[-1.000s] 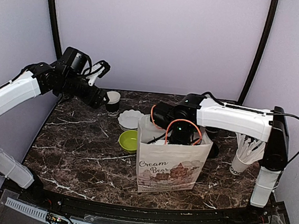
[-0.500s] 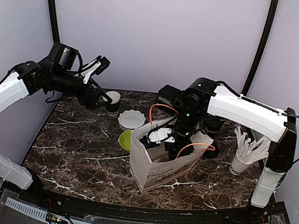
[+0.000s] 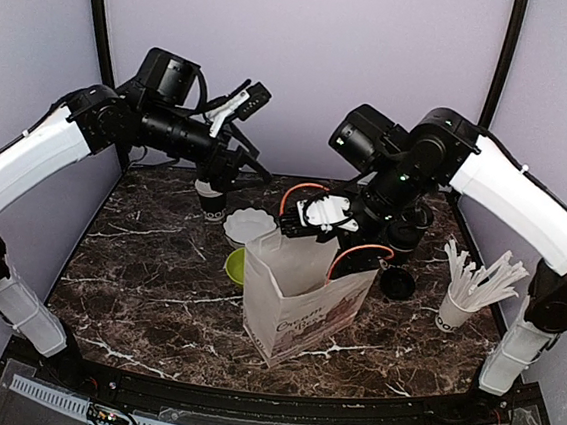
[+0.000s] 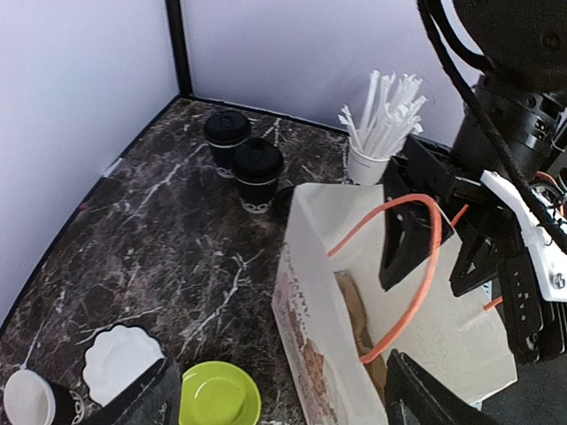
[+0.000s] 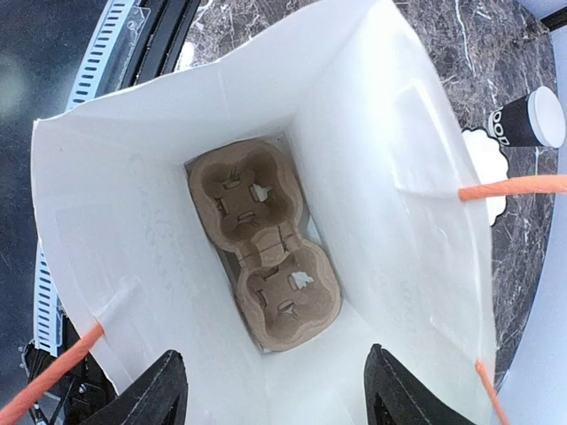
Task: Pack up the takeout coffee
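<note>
Top view: the takeout coffee (image 4: 258, 168), lidded and with its axis upright, is stood on the table (image 3: 155, 291) at 3 o'clock from the right gripper (image 3: 328, 217), judged the nearer. That gripper and the left gripper (image 4: 283, 400) are spread wide and empty.

paper bag (image 3: 293, 319), cursive print, not legible

Dark brown worktop (image 3: 138, 259), veined white like marble. White paper bag (image 3: 304, 315) with orange handles (image 5: 514, 187); brown cardboard cup carrier (image 5: 264, 257) inside. Takeout coffee (image 4: 258, 174) black, white lettering low. Lime-green dish (image 4: 220, 397).
</note>
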Controlling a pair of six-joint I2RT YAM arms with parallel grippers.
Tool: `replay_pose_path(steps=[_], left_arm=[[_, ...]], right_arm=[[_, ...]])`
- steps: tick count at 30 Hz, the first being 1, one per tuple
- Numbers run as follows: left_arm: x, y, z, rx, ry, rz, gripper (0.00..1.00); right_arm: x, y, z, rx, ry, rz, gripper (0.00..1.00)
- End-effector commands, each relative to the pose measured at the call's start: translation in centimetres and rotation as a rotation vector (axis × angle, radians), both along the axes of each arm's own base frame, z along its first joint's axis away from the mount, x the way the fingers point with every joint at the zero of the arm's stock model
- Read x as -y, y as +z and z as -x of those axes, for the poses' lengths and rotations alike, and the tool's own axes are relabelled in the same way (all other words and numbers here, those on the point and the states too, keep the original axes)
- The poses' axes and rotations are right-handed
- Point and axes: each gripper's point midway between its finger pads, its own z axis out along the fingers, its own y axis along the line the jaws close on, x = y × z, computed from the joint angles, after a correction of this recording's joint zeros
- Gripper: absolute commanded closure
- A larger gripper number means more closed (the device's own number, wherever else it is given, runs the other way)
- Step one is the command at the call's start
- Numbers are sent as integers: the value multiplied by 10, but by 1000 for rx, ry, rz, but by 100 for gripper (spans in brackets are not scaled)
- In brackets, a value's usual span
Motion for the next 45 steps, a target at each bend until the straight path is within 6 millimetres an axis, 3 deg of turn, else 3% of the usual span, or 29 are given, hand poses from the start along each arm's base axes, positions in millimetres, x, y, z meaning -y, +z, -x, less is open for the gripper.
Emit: replay_pose_path(steps=[1,8,12,14,16,17,18,19,22,27,30,32,37,41,44,45], left_arm=[[28,-9,17,-17,-87,-26,19],[60,-20,14,-50,-100,5,20],[70,-23,7,-64,-74,-5,30],[72,-26,1,-68,-56,-24,40],[75,-27,4,-92,-74,-26,60],[77,-25,3,-97,-78,-22,66],[78,-28,5,-120,-85,-27,79],[79,-24,6,-122,-87,-18,84],[79,-25,8,-149,-88,-16,99],[77,-37,4,-161,-62,-54,100],[76,-40,1,-161,-42,-65,100],[76,-39,-1,-160,-32,-63,100],[76,-40,-6,-154,-8,-66,100],[76,-43,-9,-154,4,-81,100],[77,-39,-11,-151,8,-76,100],[78,-36,-12,-149,15,-73,100]], right_arm=[[9,16,0,10,21,-49,31],[17,66,-5,61,22,-198,30],[26,85,-15,97,-3,-250,30],[31,95,-23,106,-25,-282,30],[38,106,-32,104,-60,-322,30],[41,111,-38,93,-84,-344,30],[44,114,-42,76,-105,-361,30],[47,116,-43,60,-115,-379,30],[56,116,-19,28,-46,-410,24],[67,109,-16,27,-70,-390,22],[73,108,-2,-3,-53,-408,16],[77,98,10,-38,-39,-400,11],[84,67,27,-66,2,-327,13],[68,77,36,-119,78,-392,22],[48,97,32,-138,101,-477,42],[43,102,34,-143,123,-497,54]])
